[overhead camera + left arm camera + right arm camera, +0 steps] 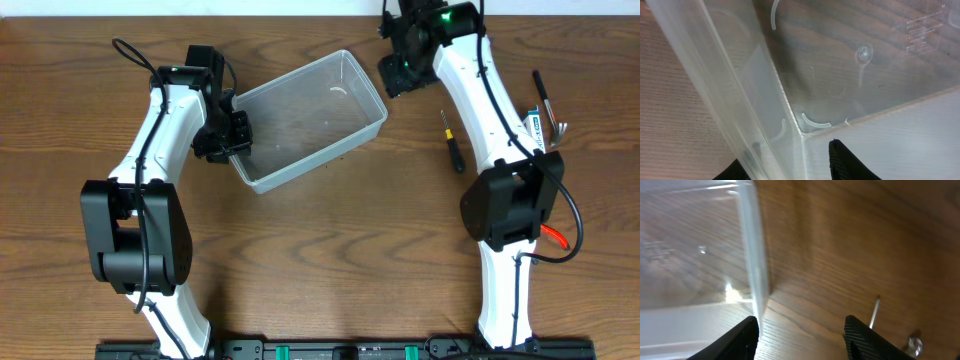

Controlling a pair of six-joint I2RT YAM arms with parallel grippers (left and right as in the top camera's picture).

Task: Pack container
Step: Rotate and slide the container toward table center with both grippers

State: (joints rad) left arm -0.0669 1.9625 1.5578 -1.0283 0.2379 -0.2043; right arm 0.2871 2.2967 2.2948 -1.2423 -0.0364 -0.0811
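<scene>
Watching my left gripper (pixel 236 135), I see its jaws straddle the container's (pixel 310 120) end wall; whether clamped, I cannot tell. My right gripper (pixel 801 327) gapes, the container's corner beside one finger.

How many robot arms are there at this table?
2. The left arm reaches the left end of the clear container; the right arm reaches its far right corner. None seems hidden.
</scene>
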